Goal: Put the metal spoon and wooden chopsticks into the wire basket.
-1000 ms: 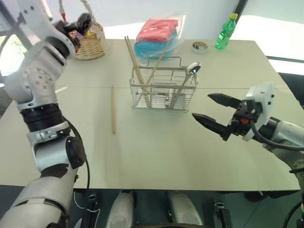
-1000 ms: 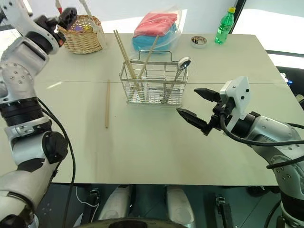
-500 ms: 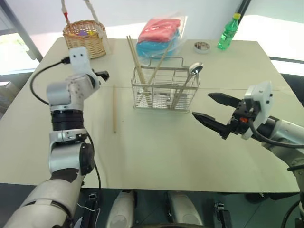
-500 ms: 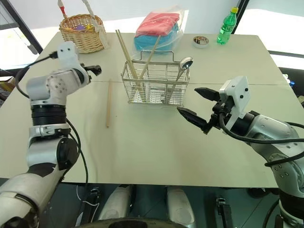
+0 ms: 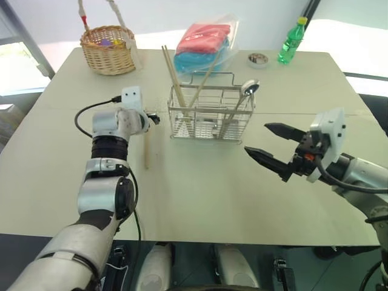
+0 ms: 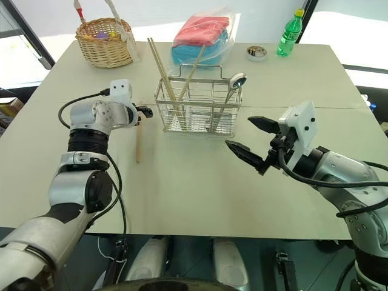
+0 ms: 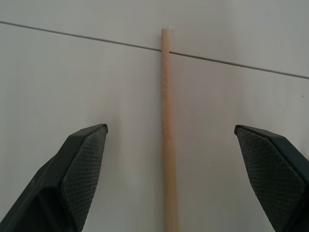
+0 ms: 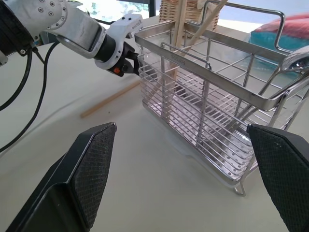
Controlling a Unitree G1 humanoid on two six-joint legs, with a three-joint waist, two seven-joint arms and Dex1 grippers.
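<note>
The wire basket (image 5: 209, 115) stands mid-table. Inside it leans the metal spoon (image 5: 247, 87), bowl up, at the right end, beside several wooden chopsticks (image 5: 171, 76). One more chopstick (image 5: 145, 142) lies flat on the table left of the basket. My left gripper (image 5: 154, 118) hovers open over that stick's far end, pointing down at it. In the left wrist view the stick (image 7: 167, 145) runs between my spread fingertips (image 7: 89, 145), untouched. My right gripper (image 5: 255, 137) hangs open and empty, level, to the right of the basket; its wrist view looks at the basket (image 8: 207, 111).
A wicker basket (image 5: 108, 48) sits at the far left corner. A clear bag of pink and blue cloth (image 5: 203, 42) lies behind the wire basket. A green bottle (image 5: 289, 41) and a small round tin (image 5: 257, 59) stand far right.
My left arm swung down from high on the left and now hangs over the loose chopstick. The right arm stayed put and both grippers stayed open.
</note>
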